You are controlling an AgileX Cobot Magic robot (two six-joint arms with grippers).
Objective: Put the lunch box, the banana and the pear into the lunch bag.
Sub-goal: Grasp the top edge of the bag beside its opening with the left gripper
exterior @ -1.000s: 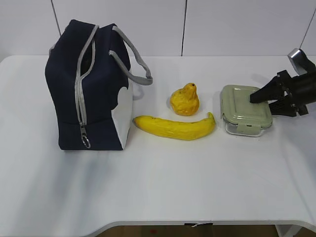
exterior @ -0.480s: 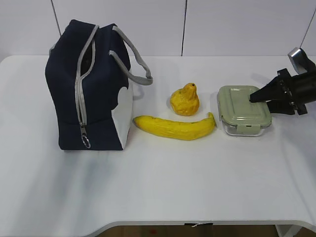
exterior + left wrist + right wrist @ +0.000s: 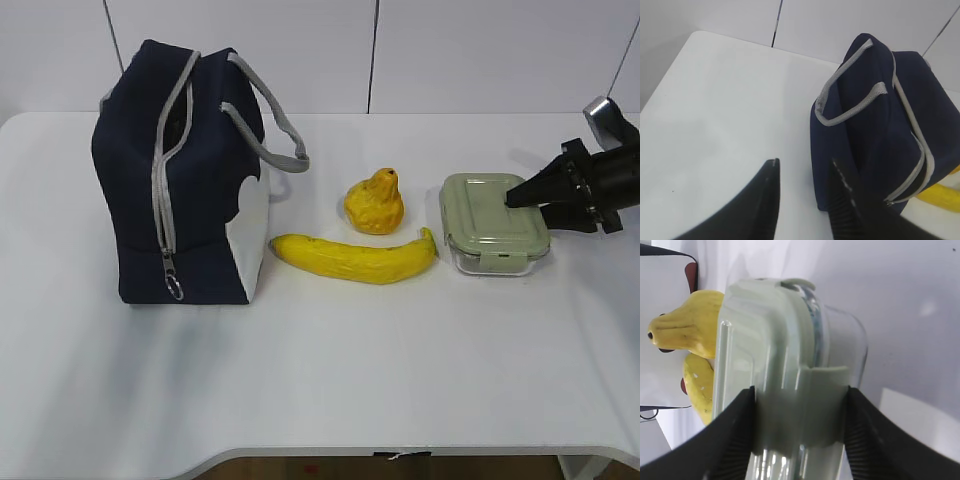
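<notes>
The lunch box [image 3: 490, 222], clear with a sage-green lid, sits right of centre. My right gripper [image 3: 520, 205] is shut on its right end; in the right wrist view [image 3: 799, 390] both fingers press the sides of the lunch box [image 3: 785, 365] at its clip. The banana [image 3: 352, 258] lies left of the box, and the pear [image 3: 375, 203] is just behind the banana. The navy lunch bag [image 3: 180, 180] stands at the left, its zipper pull low on its front. My left gripper [image 3: 805, 162] is open and empty above the table beside the lunch bag [image 3: 890, 110]; it is outside the exterior view.
The white table [image 3: 400, 380] runs to a white wall at the back. The bag's grey handle [image 3: 275, 130] arches toward the pear. The banana's end [image 3: 940, 195] shows past the bag in the left wrist view.
Over the last second the lunch box shifted slightly left and back and squared up, with my right gripper on its end. Nothing has moved in the last half second.
</notes>
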